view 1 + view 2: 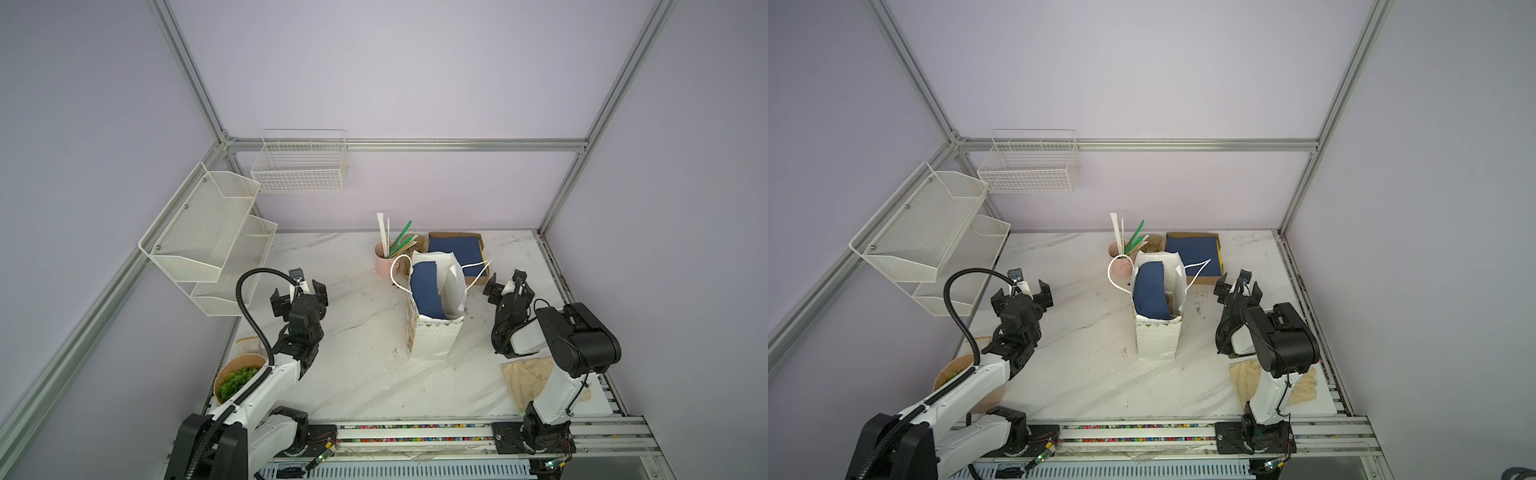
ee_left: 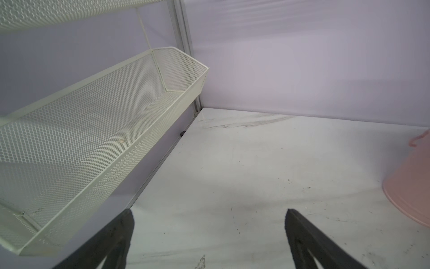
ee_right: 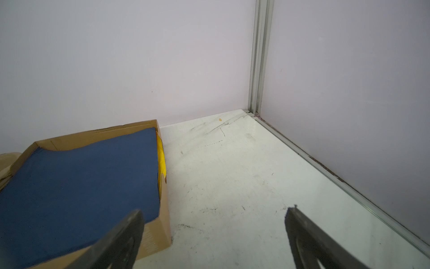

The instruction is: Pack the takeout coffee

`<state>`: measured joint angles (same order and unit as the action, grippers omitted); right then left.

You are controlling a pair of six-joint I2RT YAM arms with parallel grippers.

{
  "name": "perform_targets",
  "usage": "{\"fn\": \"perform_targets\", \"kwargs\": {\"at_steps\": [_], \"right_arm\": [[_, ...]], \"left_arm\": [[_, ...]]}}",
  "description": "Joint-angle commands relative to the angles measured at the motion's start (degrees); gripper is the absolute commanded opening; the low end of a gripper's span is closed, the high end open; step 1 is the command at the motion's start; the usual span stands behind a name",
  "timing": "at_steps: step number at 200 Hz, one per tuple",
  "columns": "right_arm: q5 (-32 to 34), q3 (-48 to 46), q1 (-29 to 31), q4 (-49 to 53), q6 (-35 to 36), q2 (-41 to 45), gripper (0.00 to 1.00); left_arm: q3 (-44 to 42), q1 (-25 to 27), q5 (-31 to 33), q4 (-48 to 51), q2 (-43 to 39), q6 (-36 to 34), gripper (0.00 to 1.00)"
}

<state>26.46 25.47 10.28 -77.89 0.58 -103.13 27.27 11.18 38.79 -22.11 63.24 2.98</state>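
Nearest, left claw and right claw stand jaws apart and empty, flanking the bag between them, clear of its open mouth. No coffee is visible; judged packed inside, hidden by the napkin.

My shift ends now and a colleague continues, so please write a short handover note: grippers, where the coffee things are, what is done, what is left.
The left gripper is open and empty, near the mesh shelf.
The right gripper is open and empty, beside the cardboard box of navy napkins.
The paper gift bag stands upright mid-table with a navy napkin in it.
The takeout coffee cup shows in no view; it may be hidden in the bag, I cannot tell.
Done: napkin in the bag.
Left: check the bag for the cup; if absent, find and pack it.
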Motion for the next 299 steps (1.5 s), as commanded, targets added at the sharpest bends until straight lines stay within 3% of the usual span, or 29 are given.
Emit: {"fn": "perform_targets", "kwargs": {"at_steps": [1, 96, 166, 183, 200, 218, 299], "right_arm": [[-0.35, -0.3, -0.28, -3.74, 1.35, 0.21, 0.97], [-0.35, -0.28, -0.29, -3.72, 1.35, 0.21, 0.97], [-0.35, -0.33, -0.26, -3.68, 1.31, 0.2, 0.97], [-0.35, -0.25, -0.27, -3.68, 1.35, 0.21, 0.97], [-0.35, -0.26, -0.25, -3.68, 1.34, 0.21, 0.97], [-0.35, -0.3, -0.22, -3.68, 1.35, 0.21, 0.97], [-0.35, -0.31, -0.27, -3.68, 1.35, 0.21, 0.97]], "left_arm": [[-1.51, -2.13, -4.46, -8.07, 4.35, 0.89, 1.0], [-1.09, -7.69, -12.67, -22.96, 24.87, -0.21, 1.0], [-2.49, -9.45, -16.92, -24.99, 24.94, 0.7, 1.0], [-7.11, -9.86, -18.19, -38.62, 28.62, -1.07, 1.0], [-4.93, -10.17, -18.02, -29.13, 26.07, 1.58, 1.0], [-6.82, -10.16, -18.14, -36.43, 28.01, -0.33, 1.0], [-7.0, -9.71, -19.01, -35.61, 27.11, -1.45, 1.0]]}}
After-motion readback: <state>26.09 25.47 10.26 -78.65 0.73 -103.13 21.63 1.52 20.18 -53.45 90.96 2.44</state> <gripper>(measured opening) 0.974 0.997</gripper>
